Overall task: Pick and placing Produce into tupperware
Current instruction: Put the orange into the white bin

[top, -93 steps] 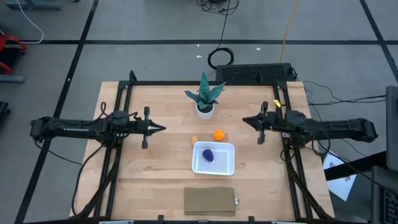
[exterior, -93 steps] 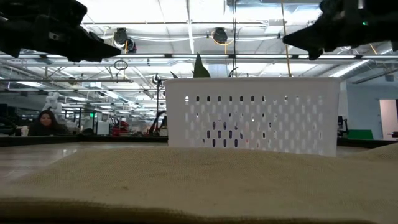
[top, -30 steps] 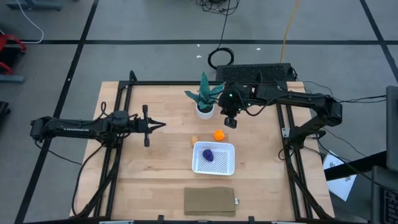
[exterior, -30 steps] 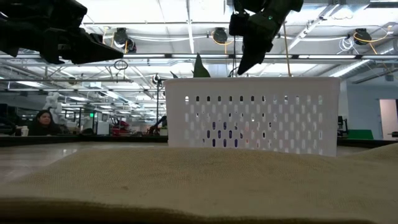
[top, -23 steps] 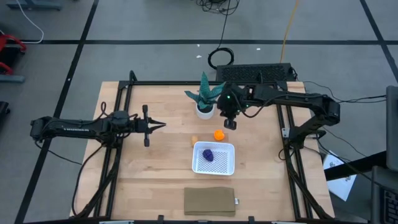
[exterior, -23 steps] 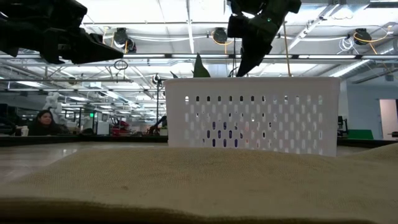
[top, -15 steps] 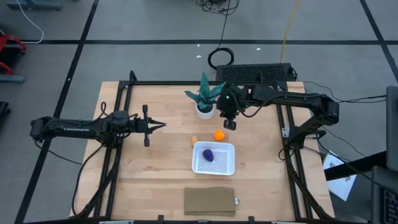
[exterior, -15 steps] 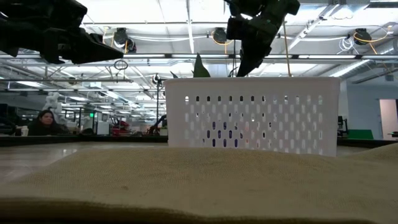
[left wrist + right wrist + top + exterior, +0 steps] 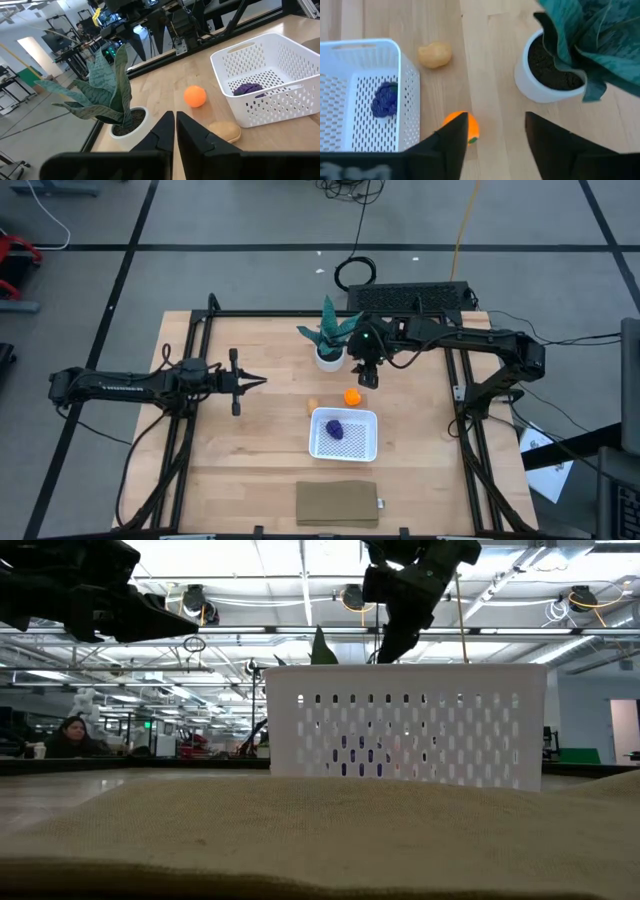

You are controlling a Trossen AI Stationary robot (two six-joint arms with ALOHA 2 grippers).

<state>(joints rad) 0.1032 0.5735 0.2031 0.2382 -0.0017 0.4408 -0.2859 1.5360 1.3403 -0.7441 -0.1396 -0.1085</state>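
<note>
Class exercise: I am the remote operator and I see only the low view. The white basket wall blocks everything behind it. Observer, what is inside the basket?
Observer: The high view shows only the purple lump lying on the dotted bottom of the tupperware.
Operator: Where is the rest of the produce?
Observer: Outside it, on the table. The orange ball sits just beyond the far wall, and the tan-orange piece lies near the same wall, toward the left arm's side.
Operator: What is the arm above the basket doing?
Observer: That is the right gripper, fingers open, above the orange ball, next to the potted plant.
Operator: And the other arm?
Observer: The left gripper waits at its side, fingers shut.
</note>
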